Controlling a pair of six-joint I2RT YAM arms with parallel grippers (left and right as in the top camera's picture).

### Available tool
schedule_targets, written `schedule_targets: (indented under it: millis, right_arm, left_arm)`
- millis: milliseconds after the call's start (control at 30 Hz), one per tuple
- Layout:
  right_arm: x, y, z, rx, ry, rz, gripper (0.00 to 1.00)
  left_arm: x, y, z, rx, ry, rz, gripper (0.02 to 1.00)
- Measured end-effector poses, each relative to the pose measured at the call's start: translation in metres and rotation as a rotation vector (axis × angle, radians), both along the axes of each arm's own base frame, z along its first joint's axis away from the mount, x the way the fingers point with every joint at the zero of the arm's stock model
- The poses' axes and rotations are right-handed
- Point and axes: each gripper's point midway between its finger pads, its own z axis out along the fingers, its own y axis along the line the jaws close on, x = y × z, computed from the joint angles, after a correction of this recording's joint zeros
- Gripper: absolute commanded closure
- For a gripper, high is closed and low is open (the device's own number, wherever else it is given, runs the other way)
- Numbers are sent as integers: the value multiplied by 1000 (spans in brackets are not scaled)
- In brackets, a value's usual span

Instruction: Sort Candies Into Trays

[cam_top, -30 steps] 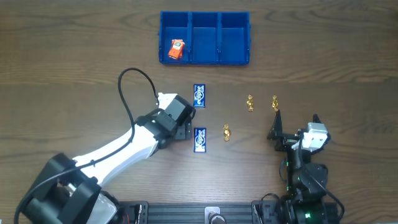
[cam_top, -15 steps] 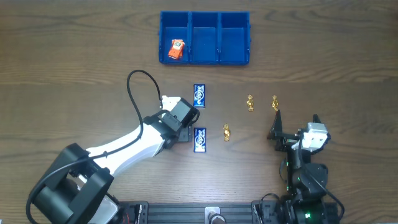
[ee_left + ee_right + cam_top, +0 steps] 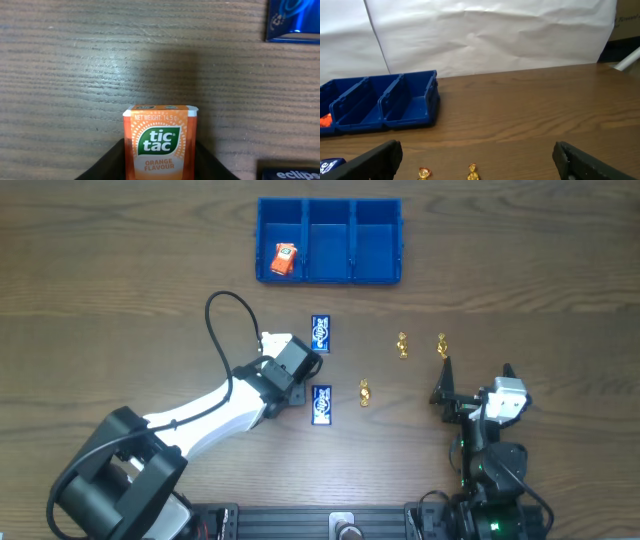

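Left jaws clamping orange box (image 3: 160, 145), right jaws spread

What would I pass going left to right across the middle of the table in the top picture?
left pincer holding an orange candy box → two blue packets → lower gold candy → middle gold candy → right gold candy → right pincer

- An orange candy box (image 3: 160, 142) stands upright at the bottom centre of the frame, its label facing the camera and its lower end cut by the frame's edge.
- The left gripper (image 3: 160, 162) clamps the box, with one dark finger (image 3: 107, 166) against each side.
- The wooden table (image 3: 65, 75) spreads behind it, its grain running across the frame.
- A soft shadow (image 3: 165, 75) lies on the wood just above the box.
- A blue packet (image 3: 295, 20) sits in the upper right corner, partly cropped.
- A dark packet (image 3: 290, 173) with pale lettering shows in the lower right corner, near the box but apart from it.
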Motion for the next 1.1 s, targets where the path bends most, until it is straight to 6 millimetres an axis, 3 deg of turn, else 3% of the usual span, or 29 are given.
schedule_targets:
  millis: [300,400,467,567,633,767,833,967,1100]
  right_arm:
    - [0,0,0,0,0,0,1]
    - [0,0,0,0,0,0,3]
    - [0,0,0,0,0,0,3]
    - [0,0,0,0,0,0,3]
    - [0,0,0,0,0,1,1]
    - [0,0,0,0,0,0,3]
    - [0,0,0,0,0,0,3]
    - [0,0,0,0,0,0,3]
    - [0,0,0,0,0,0,3]
  left_arm:
    - [2,0,4,10,-4,3,755]
    - [10,2,22,40,-28,15,759]
    - [23,0,48,50,-70,27,755]
    - [63,-12,108,22,-198,41,752]
    - [100,-17,166,-19,-323,53,755]
    - [158,-5,252,-56,-506,99,759]
    - [187,6,277,-49,-562,118,757]
    - [230,14,272,-32,-546,116,755]
    - [263,13,221,-23,-450,91,746]
